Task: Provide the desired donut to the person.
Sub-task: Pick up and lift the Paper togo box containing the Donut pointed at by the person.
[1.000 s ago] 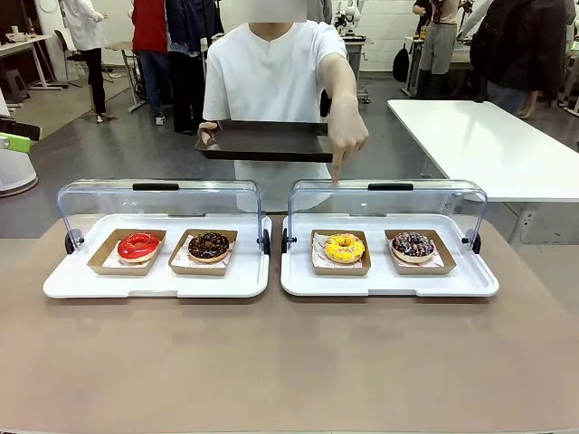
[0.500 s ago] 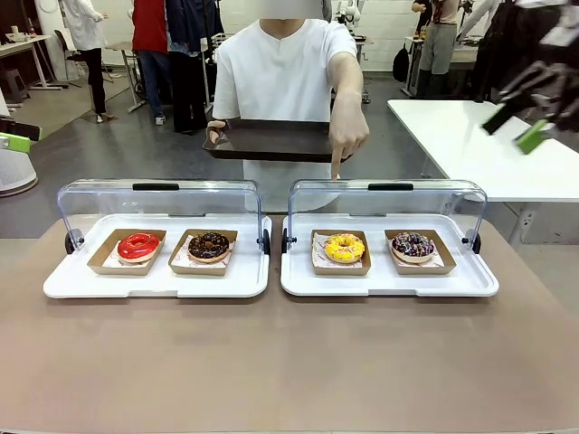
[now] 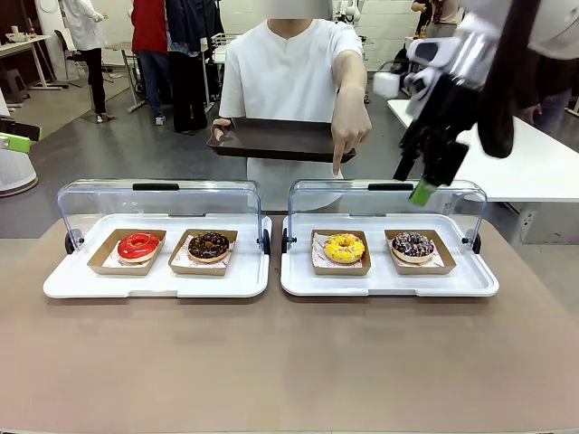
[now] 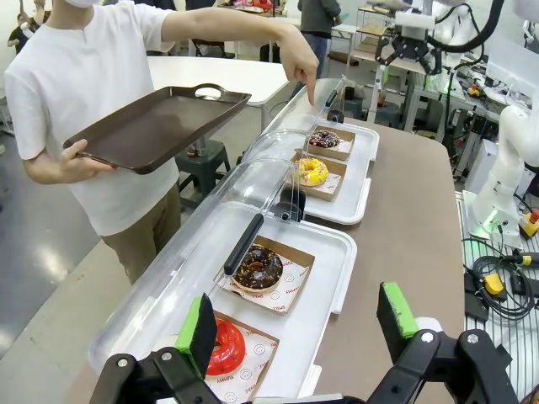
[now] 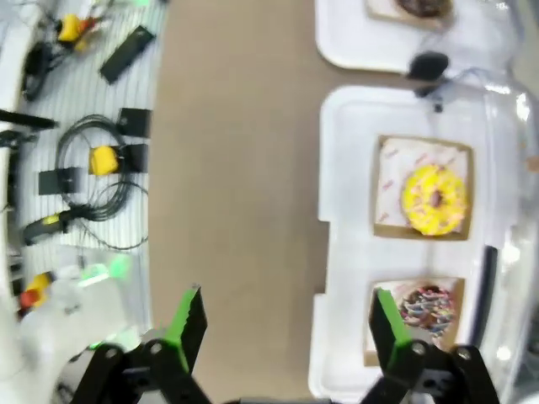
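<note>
The person's hand (image 3: pixel 348 131) is pointing at the yellow donut (image 3: pixel 345 247) in the right white case (image 3: pixel 389 287) on the tabletop. It is probably soft, light and easily smeared, so gripping its stiff cardboard tray (image 3: pixel 341 270) is looking safer (a judgement). The right gripper (image 3: pixel 410 181) is hanging above that case with jaws spread wide — the left gripper (image 4: pixel 299 324) is gaping wide too.

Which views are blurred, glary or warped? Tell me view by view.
Front view: sharp, though the right tool is slightly smeared. Left wrist view: crisp, slight wide-angle bend at the edges, reflections on the near lid. Right wrist view: soft all over, yellow donut fuzzy.
</note>
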